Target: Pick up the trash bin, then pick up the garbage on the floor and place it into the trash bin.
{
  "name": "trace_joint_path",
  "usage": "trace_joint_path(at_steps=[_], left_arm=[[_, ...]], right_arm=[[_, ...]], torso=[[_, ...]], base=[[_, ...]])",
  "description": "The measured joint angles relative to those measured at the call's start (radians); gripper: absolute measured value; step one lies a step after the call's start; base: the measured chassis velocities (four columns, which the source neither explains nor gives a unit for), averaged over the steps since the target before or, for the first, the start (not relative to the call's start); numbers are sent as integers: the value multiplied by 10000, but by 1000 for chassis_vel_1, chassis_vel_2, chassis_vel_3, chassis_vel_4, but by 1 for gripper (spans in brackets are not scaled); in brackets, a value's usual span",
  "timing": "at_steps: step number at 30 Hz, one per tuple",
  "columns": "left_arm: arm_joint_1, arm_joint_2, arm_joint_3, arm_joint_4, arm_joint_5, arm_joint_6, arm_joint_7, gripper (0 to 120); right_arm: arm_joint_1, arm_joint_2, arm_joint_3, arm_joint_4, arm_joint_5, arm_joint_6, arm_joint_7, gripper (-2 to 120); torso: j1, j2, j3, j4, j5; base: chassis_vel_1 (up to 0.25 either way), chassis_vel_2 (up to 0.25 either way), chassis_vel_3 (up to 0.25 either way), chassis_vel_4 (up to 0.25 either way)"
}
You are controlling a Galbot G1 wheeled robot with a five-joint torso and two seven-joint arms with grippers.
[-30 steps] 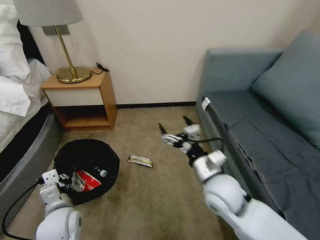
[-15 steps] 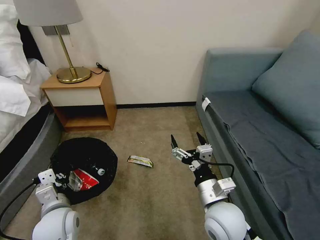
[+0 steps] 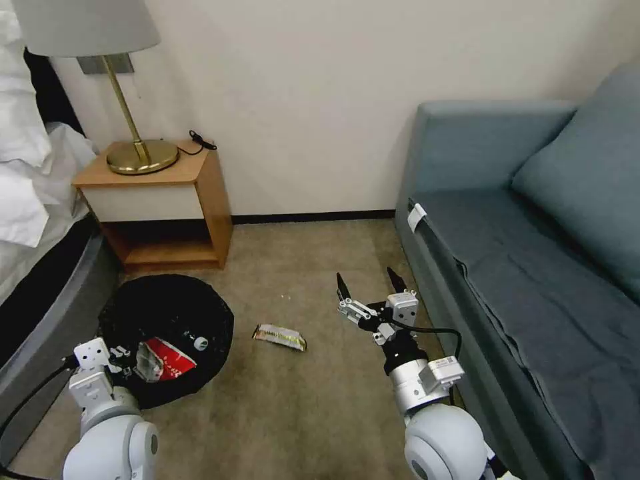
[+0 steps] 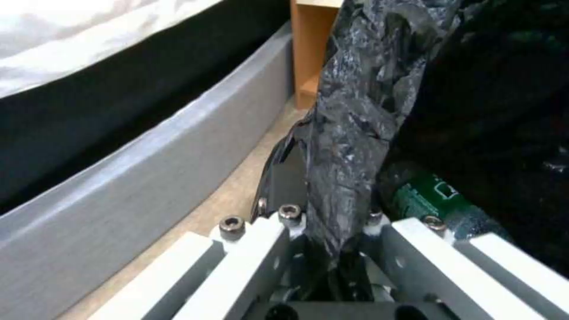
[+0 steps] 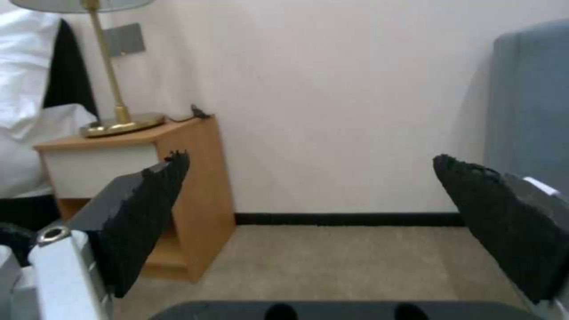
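**Operator:** State the position of the bin and both grippers.

**Technician:** The bin (image 3: 167, 337) sits at near left, between the bed frame (image 3: 47, 313) and open carpet. The left gripper (image 3: 123, 353) is clamped on the bag's rim at the bin's near-left edge; in the left wrist view, black plastic (image 4: 350, 146) is pinched between its fingers. The right gripper (image 3: 372, 293) is held above the carpet beside the sofa (image 3: 533, 280), fingers spread wide, holding nothing.

**Operator:** Which relation governs the coming move?

**Technician:** The wrapper (image 3: 280, 337) lies on the carpet to the left of the right gripper and slightly nearer. Its long axis runs left to right, tilted a little nearer at the right end. The right gripper is the closer and the only free one.

**Operator:** What is obscured?

**Technician:** In the bin, the red packet (image 3: 167, 363) and the bottle (image 4: 433, 198) are partly visible. Brown paper cannot be made out. The bin's white wall is covered by the bag.
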Motion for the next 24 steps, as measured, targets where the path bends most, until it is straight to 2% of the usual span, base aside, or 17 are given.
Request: trace_joint_path(at_steps=[6, 9, 24], left_arm=[[-5, 0, 6, 45, 0, -37, 0, 1], [-8, 0, 9, 53, -1, -46, 3, 1], [35, 0, -17, -1, -14, -96, -4, 1]], right_arm=[[59, -2, -55, -116, -64, 83, -68, 100], [204, -48, -125, -216, -63, 124, -165, 100], [525, -162, -426, -531, 40, 60, -237, 100]], torso=[[1, 0, 1, 1, 0], [2, 0, 2, 1, -1], [0, 0, -1, 0, 0]], base=[[-211, 201, 215, -211], [-98, 124, 104, -78], [-15, 15, 16, -15]])
